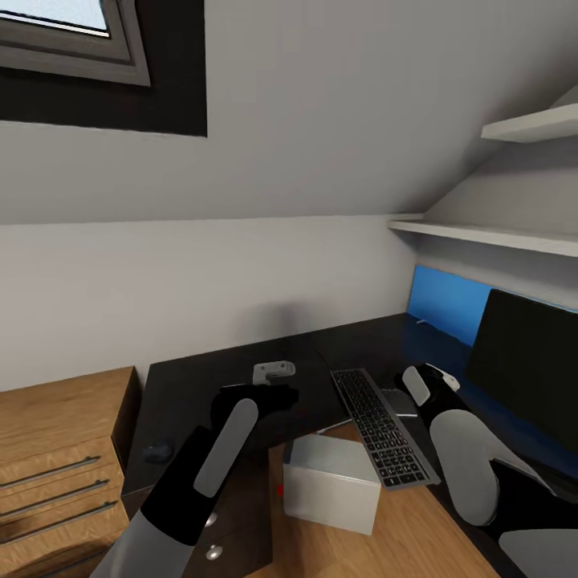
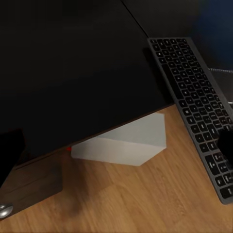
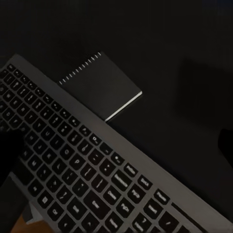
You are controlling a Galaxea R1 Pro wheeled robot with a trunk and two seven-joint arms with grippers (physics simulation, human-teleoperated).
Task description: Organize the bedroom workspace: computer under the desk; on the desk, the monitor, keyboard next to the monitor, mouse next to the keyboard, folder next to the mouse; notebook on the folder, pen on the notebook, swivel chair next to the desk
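Observation:
The dark keyboard [image 1: 384,429] lies slantwise on the black desk [image 1: 201,385], its near end hanging over the front edge. My right gripper [image 1: 419,385] hovers open over a small dark spiral notebook [image 3: 99,85] that lies right beside the keyboard [image 3: 87,165]. The black monitor [image 1: 530,377] stands at the desk's right. A dark mouse [image 1: 158,451] rests near the desk's left front corner. My left gripper [image 1: 277,395] is open above the desk's middle, nothing between its fingers [image 2: 9,155]. The white computer box [image 1: 331,482] stands on the wooden floor partly under the desk.
A wooden drawer cabinet [image 1: 56,457] adjoins the desk on the left. A small grey-white part [image 1: 273,371] sits on my left gripper. White shelves [image 1: 490,234] hang above the monitor, with a blue panel [image 1: 441,301] behind it.

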